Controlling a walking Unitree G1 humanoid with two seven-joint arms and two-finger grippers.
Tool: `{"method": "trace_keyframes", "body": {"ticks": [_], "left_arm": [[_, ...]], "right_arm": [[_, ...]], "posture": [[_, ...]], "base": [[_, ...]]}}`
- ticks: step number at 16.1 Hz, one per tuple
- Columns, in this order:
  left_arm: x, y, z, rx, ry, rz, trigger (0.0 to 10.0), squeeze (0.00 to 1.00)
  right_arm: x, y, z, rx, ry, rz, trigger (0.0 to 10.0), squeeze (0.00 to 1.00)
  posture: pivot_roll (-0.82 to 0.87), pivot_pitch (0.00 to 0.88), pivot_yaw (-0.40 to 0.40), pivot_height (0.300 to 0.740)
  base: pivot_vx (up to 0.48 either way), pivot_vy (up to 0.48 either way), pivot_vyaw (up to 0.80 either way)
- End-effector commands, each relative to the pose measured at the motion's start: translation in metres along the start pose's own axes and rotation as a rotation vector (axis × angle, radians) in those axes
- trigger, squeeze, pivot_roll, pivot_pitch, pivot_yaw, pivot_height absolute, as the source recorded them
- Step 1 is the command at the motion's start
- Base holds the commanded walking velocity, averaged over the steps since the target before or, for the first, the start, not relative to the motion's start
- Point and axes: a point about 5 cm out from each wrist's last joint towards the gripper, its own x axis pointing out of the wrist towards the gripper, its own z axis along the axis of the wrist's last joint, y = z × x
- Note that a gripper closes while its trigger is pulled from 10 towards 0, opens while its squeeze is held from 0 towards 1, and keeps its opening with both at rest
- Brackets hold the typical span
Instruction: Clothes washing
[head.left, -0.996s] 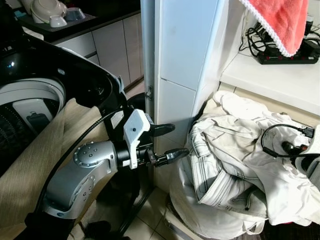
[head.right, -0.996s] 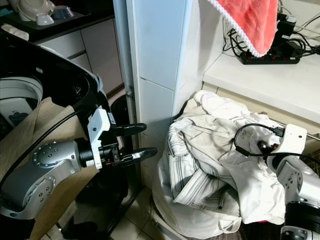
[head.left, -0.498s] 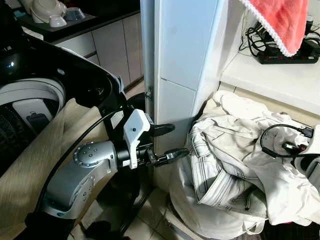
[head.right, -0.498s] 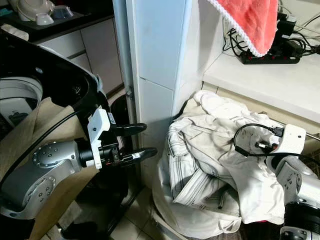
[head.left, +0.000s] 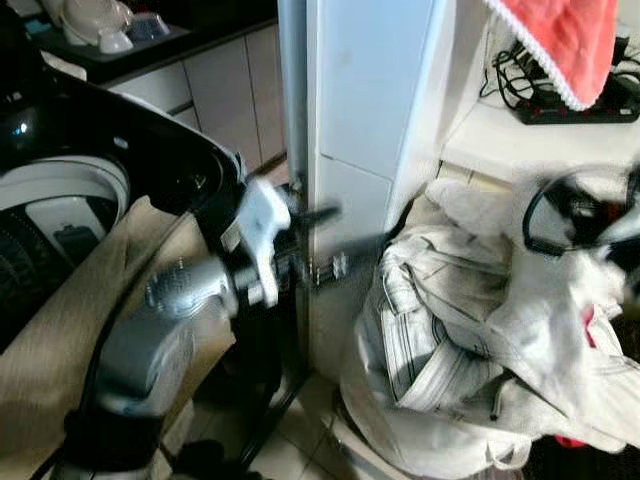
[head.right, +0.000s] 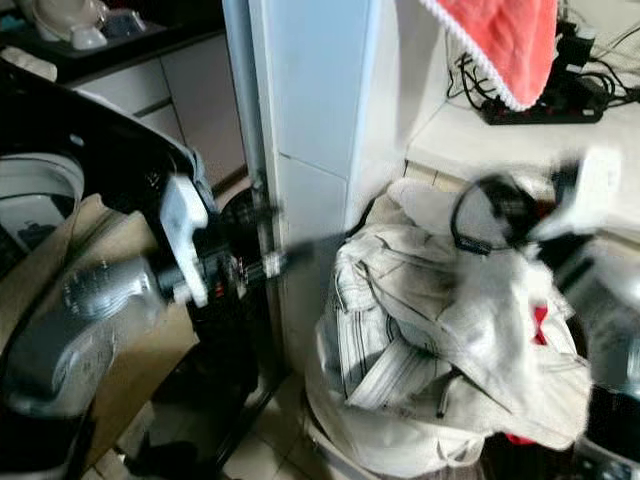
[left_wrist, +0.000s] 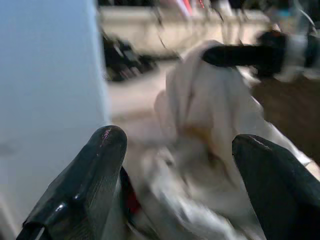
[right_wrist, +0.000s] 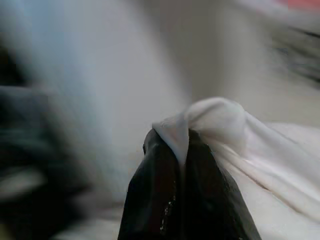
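Note:
A heap of white clothes (head.left: 450, 340) fills a basket on the floor to the right of a white pillar. My right gripper (right_wrist: 182, 145) is shut on a fold of a white garment (right_wrist: 220, 120) and holds it raised above the heap; its black finger (left_wrist: 240, 55) pinches the cloth. Something red (head.left: 590, 325) peeks out under the lifted cloth. My left gripper (head.left: 350, 230) is open in front of the pillar, pointing at the heap, with nothing between its fingers (left_wrist: 100, 165). The open top-loading washing machine (head.left: 70, 200) stands at the left. Both arms are blurred.
The white pillar (head.left: 365, 120) stands between the washer and the basket. A beige cloth (head.left: 60, 340) drapes over the washer's front. A coral towel (head.left: 565, 40) hangs over a shelf with a power strip (head.left: 575, 105). Bowls (head.left: 100, 25) sit on a dark counter behind.
My right arm has pulled the white garment upward, uncovering something red beneath. My left arm has risen a little and its fingers have come closer to the heap.

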Motion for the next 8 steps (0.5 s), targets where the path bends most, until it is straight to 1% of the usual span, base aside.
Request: {"method": "trace_keyframes", "body": {"ticks": [1, 2, 3, 4, 5, 6, 7, 8], "left_arm": [[0.002, 0.006, 0.011, 0.020, -0.054, 0.040, 10.0, 0.00], [0.009, 0.009, 0.022, 0.011, -0.121, 0.055, 10.0, 0.00], [0.017, 0.007, 0.034, -0.006, -0.186, 0.045, 10.0, 0.00], [0.022, 0.002, 0.040, -0.027, -0.222, 0.013, 10.0, 0.00], [0.027, -0.006, 0.044, -0.080, -0.249, -0.054, 10.0, 1.00], [0.030, -0.014, 0.047, -0.129, -0.275, -0.113, 10.0, 1.00], [0.033, -0.020, 0.049, -0.168, -0.298, -0.147, 10.0, 1.00], [0.034, -0.022, 0.049, -0.172, -0.300, -0.146, 10.0, 1.00]], "right_arm": [[0.002, 0.026, 0.018, -0.001, -0.045, 0.198, 0.0, 0.00], [0.003, 0.045, 0.028, 0.026, -0.087, 0.342, 0.0, 0.00], [0.004, 0.064, 0.039, 0.057, -0.128, 0.468, 0.0, 0.00], [0.006, 0.076, 0.045, 0.090, -0.158, 0.542, 0.0, 0.00], [0.007, 0.085, 0.051, 0.130, -0.187, 0.595, 0.0, 0.00], [0.009, 0.088, 0.053, 0.166, -0.203, 0.620, 0.0, 0.00], [0.010, 0.090, 0.054, 0.192, -0.210, 0.631, 0.0, 0.00], [0.010, 0.090, 0.054, 0.203, -0.210, 0.636, 0.0, 0.00]], "posture": [[-0.09, 0.000, 0.009, 0.740], [-0.09, 0.000, 0.007, 0.740], [-0.09, 0.000, 0.004, 0.740], [-0.09, 0.000, 0.001, 0.740], [-0.09, 0.000, -0.004, 0.740], [-0.09, 0.000, -0.007, 0.740], [-0.09, 0.000, -0.007, 0.740], [-0.09, 0.000, -0.007, 0.740]], "base": [[0.000, 0.000, 0.00], [0.000, 0.000, 0.00], [0.000, 0.000, 0.00], [0.000, 0.000, 0.00], [0.000, 0.000, 0.00], [0.000, 0.000, 0.00], [0.000, 0.000, 0.00], [0.000, 0.000, 0.00]]}}
